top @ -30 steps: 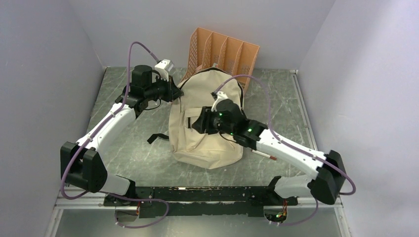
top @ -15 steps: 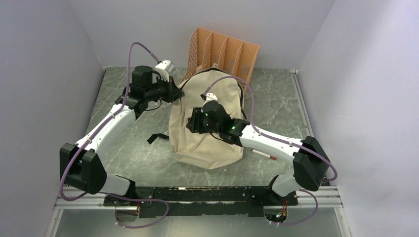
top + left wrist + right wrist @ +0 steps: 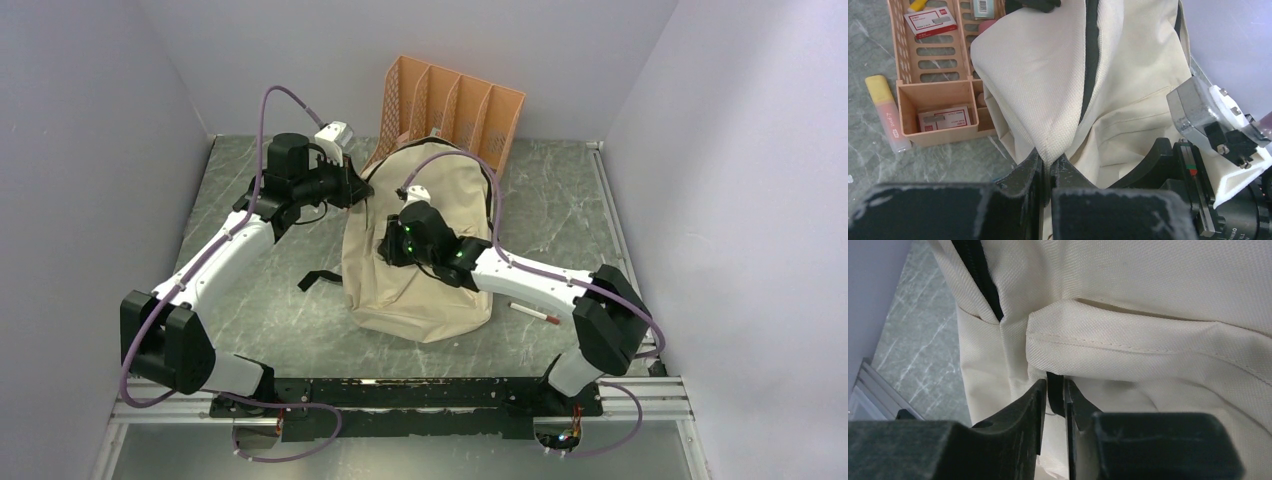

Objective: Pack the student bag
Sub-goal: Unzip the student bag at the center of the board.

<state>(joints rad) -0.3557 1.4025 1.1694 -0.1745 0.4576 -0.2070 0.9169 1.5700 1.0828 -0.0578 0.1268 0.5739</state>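
On student bag (image 3: 410, 295), right hand (image 3: 1055, 390), seemingly pinched.

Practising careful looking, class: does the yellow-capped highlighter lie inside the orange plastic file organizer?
No, the yellow-capped highlighter lies on the grey table, outside the orange plastic file organizer.

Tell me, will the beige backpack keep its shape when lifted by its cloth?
Probably not: the student bag folds into a soft ridge where the left gripper pinches it, so it would likely sag. Its front lies creased and slack, suggesting little inside and low weight. Pushed, the cloth may bunch instead of sliding.
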